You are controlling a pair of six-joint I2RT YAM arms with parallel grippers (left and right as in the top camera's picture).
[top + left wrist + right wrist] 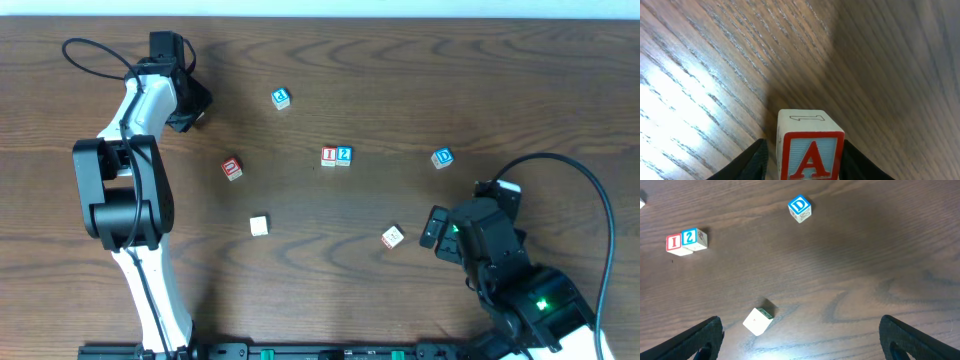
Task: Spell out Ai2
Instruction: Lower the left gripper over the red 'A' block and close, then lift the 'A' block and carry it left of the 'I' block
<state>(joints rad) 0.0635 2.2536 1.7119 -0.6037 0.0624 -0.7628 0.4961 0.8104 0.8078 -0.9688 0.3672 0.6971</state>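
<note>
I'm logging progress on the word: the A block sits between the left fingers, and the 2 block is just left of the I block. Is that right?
Not quite. The overhead view shows the 2 block just right of the I block, not left. The A block does sit between the left fingers.

Robotics lab, wood table (330,285), cabled arm (125,190)

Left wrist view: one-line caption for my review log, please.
Red-framed A block sits between the dark fingers of the left end effector, over the wood-grain table; contact unconfirmed.
</note>
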